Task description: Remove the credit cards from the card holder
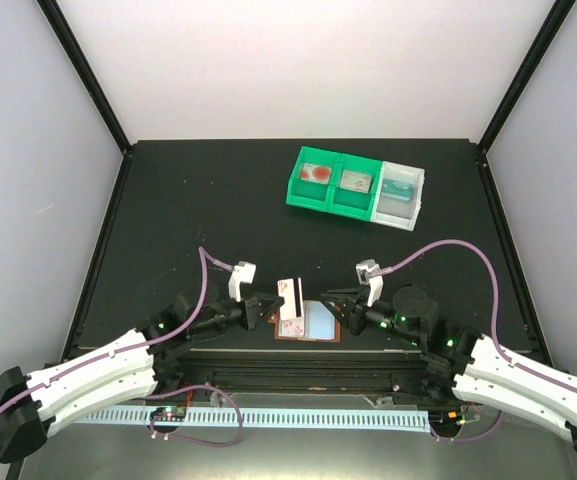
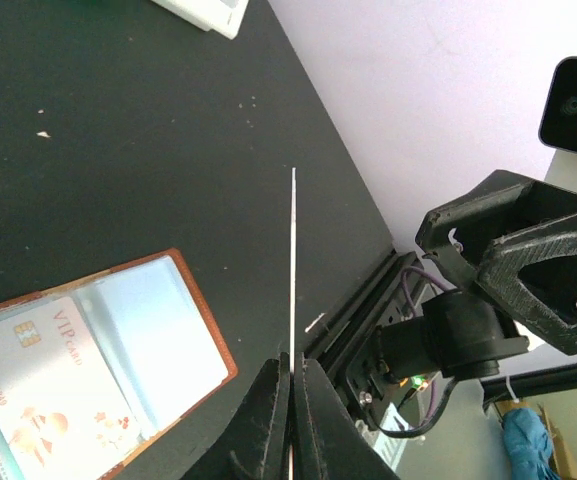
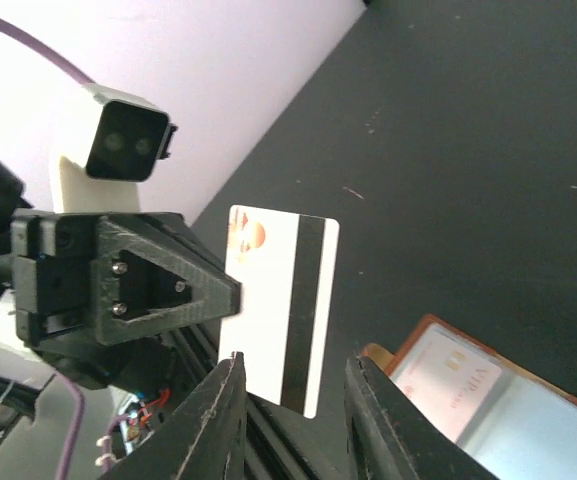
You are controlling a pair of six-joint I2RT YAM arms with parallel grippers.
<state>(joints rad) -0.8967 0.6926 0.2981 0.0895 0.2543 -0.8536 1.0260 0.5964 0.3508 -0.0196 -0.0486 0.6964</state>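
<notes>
On the black table [image 1: 218,200] the card holder [image 1: 313,322] lies spread open and flat at the near edge, its long axis running left to right between the two arms, with a pinkish-white card [image 2: 48,380] tucked in one pocket. The left gripper [image 2: 291,365] is clamped tight on the long edge of a striped card [image 3: 278,300], lifted above the holder's left half. This card's long axis is crosswise to those fingers, and its black-striped face is turned to the right gripper [image 3: 298,375], whose fingers stand partly apart just short of it, holding nothing.
</notes>
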